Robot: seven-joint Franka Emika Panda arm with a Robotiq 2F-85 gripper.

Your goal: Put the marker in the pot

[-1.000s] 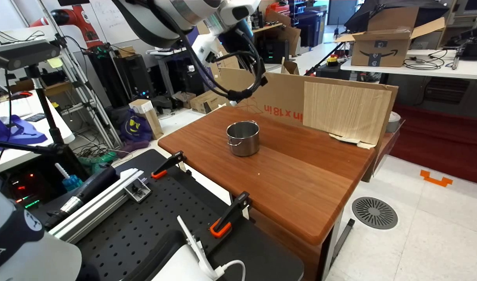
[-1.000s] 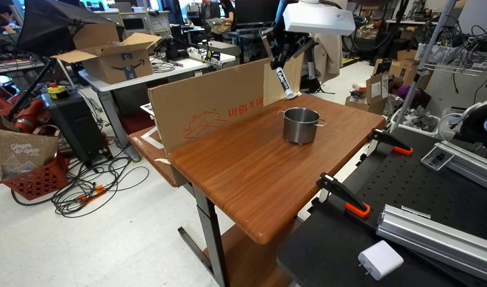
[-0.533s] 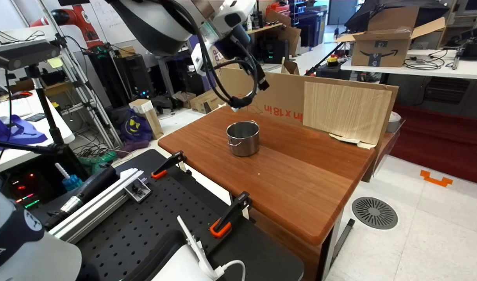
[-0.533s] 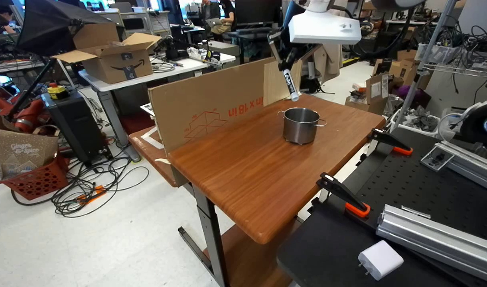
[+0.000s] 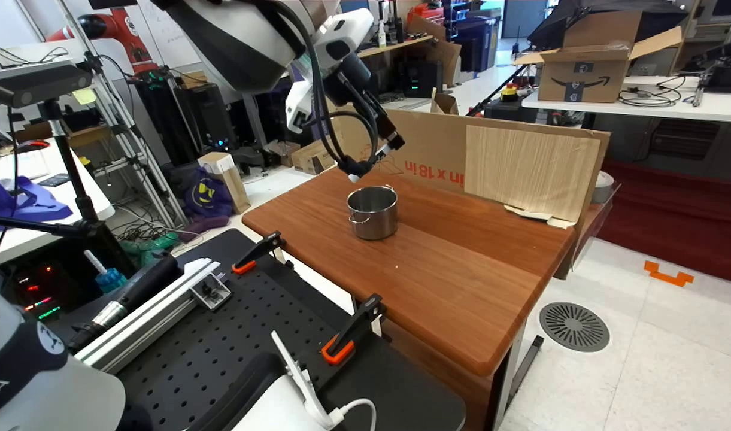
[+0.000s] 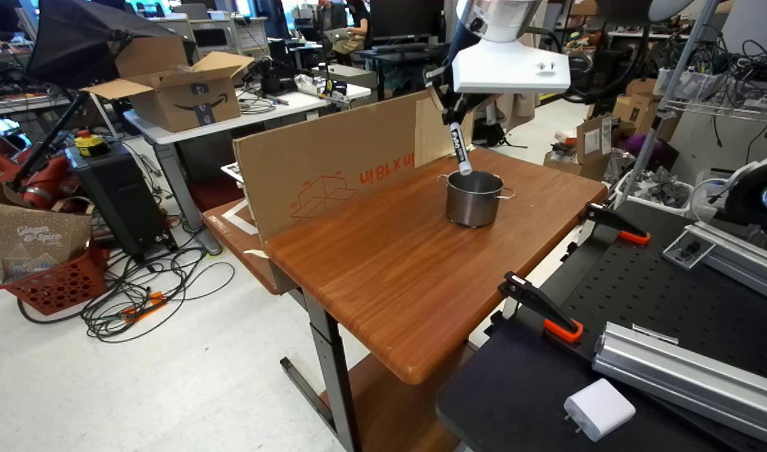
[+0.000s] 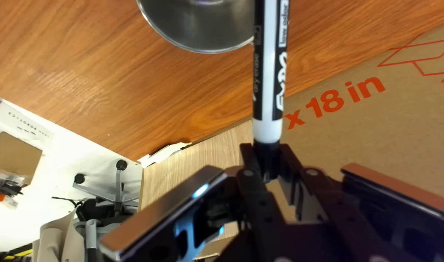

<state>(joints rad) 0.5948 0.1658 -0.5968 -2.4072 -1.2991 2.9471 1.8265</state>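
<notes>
My gripper (image 7: 266, 156) is shut on the dark end of the marker (image 7: 270, 65). In an exterior view the gripper (image 6: 452, 118) points down and the marker (image 6: 459, 147) hangs from it, slightly tilted, white end lowest. The silver pot (image 6: 471, 208) stands upright on the table, its rim partly behind the marker's lower end. The pot (image 5: 374, 220) also shows in an exterior view, with the marker's white tip (image 5: 354, 178) above its rim. In the wrist view the pot (image 7: 203, 29) is cut by the top edge. I cannot tell whether the tip is over the opening.
The brown wooden table (image 6: 383, 276) bears the pot. A cardboard panel (image 6: 333, 150) stands along the table's far edge. Black clamps (image 6: 540, 306) with orange pads sit on the near edge, beside a black perforated board (image 5: 251, 335).
My gripper has come down with the marker, bringing its tip closer to the pot's rim. The pot has not moved.
</notes>
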